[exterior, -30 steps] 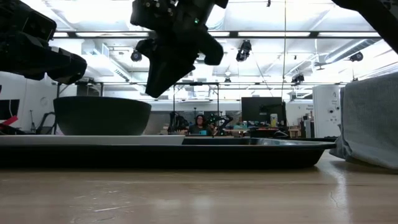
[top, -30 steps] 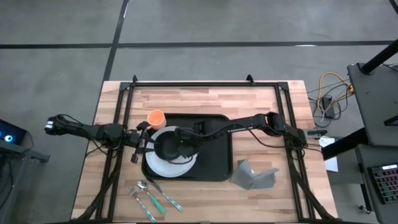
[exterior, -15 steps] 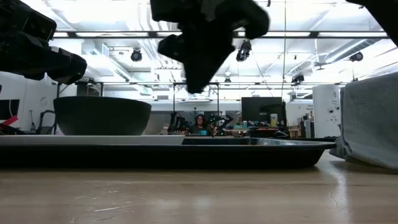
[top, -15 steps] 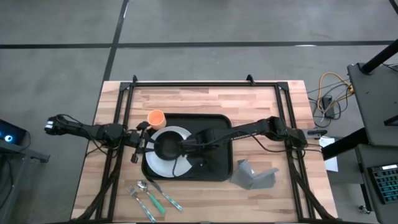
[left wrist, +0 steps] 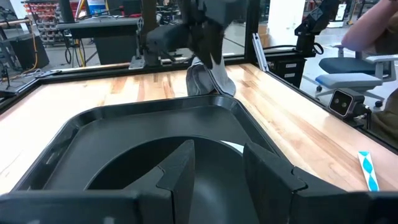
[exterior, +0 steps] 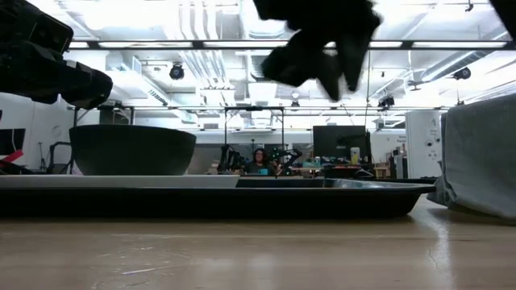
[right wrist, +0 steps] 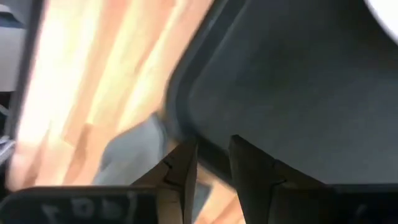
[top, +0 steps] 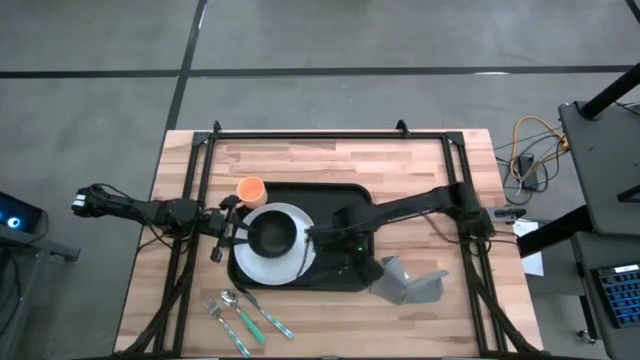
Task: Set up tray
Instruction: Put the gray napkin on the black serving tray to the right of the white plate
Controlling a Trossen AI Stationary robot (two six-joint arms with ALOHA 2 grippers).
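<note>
The black tray point(top: 345, 200) lies mid-table. On its left half a white plate point(top: 262, 266) carries a dark bowl point(top: 275, 233), which also shows in the low view point(exterior: 133, 149). My right gripper point(top: 322, 240) hovers open and empty near the tray's near right corner, right of the bowl and high above the tray in the low view point(exterior: 322, 56). Its wrist view point(right wrist: 211, 165) looks down on the tray's rim and the napkin. My left gripper point(top: 232, 232) waits open at the tray's left edge, above the table, its fingers point(left wrist: 180, 177) pointing across the bowl.
An orange cup point(top: 250, 189) stands just off the tray's far left corner. A folded grey napkin point(top: 412, 283) lies off the tray's near right corner. Cutlery with green handles point(top: 245, 318) lies near the table's front edge. The tray's right half is bare.
My right gripper has drawn back from over the bowl toward the table's right edge. The bowl stays on the plate where it was.
</note>
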